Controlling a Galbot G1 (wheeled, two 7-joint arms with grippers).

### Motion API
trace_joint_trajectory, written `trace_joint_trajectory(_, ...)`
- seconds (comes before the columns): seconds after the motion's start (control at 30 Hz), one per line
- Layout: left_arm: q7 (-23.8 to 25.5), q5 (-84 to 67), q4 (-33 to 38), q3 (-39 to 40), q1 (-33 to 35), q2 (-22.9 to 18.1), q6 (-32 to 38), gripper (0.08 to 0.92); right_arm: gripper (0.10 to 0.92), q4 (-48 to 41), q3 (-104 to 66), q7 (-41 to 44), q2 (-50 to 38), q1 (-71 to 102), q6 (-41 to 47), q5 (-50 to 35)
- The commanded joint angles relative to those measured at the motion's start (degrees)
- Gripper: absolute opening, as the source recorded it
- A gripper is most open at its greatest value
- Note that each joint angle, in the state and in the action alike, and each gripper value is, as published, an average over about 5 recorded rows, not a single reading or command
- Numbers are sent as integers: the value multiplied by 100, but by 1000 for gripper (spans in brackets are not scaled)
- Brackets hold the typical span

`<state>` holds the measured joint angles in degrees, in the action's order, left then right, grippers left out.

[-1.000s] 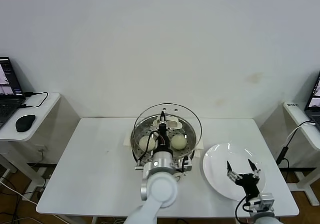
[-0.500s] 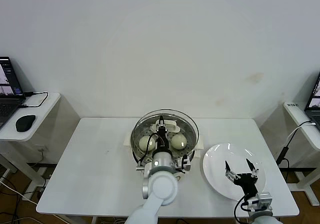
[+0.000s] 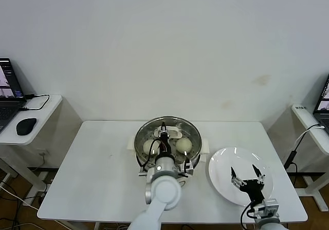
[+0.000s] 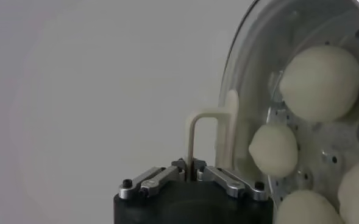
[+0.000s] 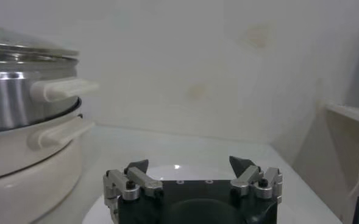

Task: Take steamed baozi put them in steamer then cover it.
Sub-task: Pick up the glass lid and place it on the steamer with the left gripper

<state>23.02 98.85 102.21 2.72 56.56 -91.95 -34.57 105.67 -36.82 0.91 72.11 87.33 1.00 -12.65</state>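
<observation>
The steamer (image 3: 140,148) stands at the table's middle, steel pot on a cream-white base. The cover (image 3: 177,124), a clear glass lid, lies level on its rim. My left gripper (image 3: 163,135) is shut on the cover's cream-white handle (image 4: 206,129), which the left wrist view shows pinched between the closed jaws (image 4: 190,175). Through the glass I see steamed baozi (image 3: 150,146) (image 3: 184,145) on the perforated tray; in the left wrist view several baozi (image 4: 319,82) lie behind the glass. My right gripper (image 3: 245,172) hovers open over the white plate, holding nothing.
A bare white plate (image 3: 226,160) lies right of the steamer. The right wrist view shows the steamer's side handles (image 5: 60,90) off to one side of the open right gripper (image 5: 191,164). A side desk with a mouse (image 3: 25,126) stands far left.
The cover, held tilted above the steamer a second ago, has come down flat onto the pot's rim. The right gripper has barely shifted over the plate.
</observation>
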Motion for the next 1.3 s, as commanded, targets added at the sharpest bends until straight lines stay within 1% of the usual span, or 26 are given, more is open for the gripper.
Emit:
trace_joint_trajectory(0.03, -44, -68, -36, -28, 26, -10, 2, 141, 822, -12, 5, 5, -13, -15, -13, 11)
trace_joint_trajectory(0.57, -475, -351, -214, -13, 17, 2, 137, 141, 823, 11, -3, 9, -23, 70, -57, 43)
trace_joint_trajectory(0.83, -617, -409, -209, -26, 129, 5, 234, 141, 823, 23, -15, 9, -26, 85, -59, 41)
trace_joint_trajectory(1.03, -747, -397, -220, -70, 253, 5, 438, 141, 822, 35, -19, 10, -21, 120, -130, 69)
trace_joint_trajectory(1.3, -759, -412, -172, -87, 302, 11, 506, 141, 823, 84, -28, 25, -49, 144, -125, 82)
